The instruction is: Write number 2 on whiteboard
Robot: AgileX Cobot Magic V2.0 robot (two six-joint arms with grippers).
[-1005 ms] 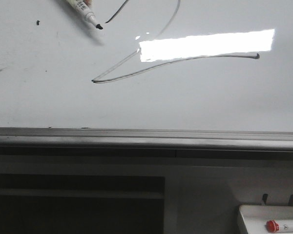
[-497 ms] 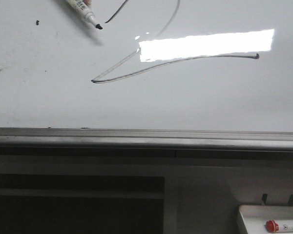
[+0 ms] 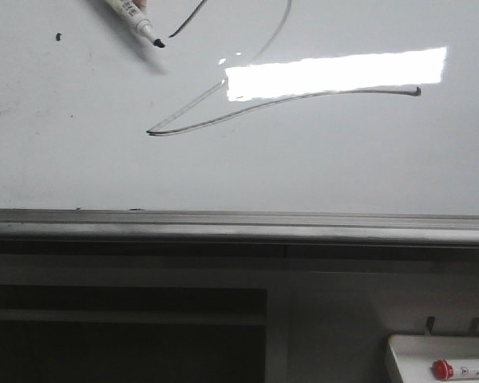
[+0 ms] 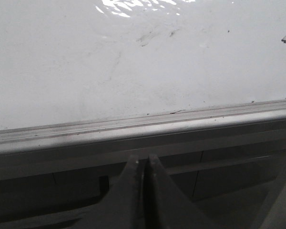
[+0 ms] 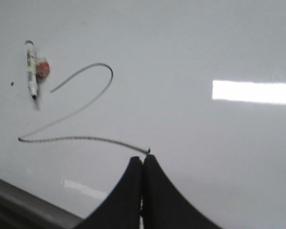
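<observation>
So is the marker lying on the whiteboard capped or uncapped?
Uncapped: the marker shows its bare black tip on the whiteboard, beside the number 2.

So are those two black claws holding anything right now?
No. The left gripper and right gripper are both shut on nothing. The marker near the number 2 is apart from both.

A thin black number 2 is drawn across a glossy white whiteboard, which is flecked with tiny dark specks and edged by a grey metal rail. A bright white rectangular glare is reflected over the line. A white marker with a black tip is seen near the stroke, and a red-capped marker is seen in a white tray.
</observation>
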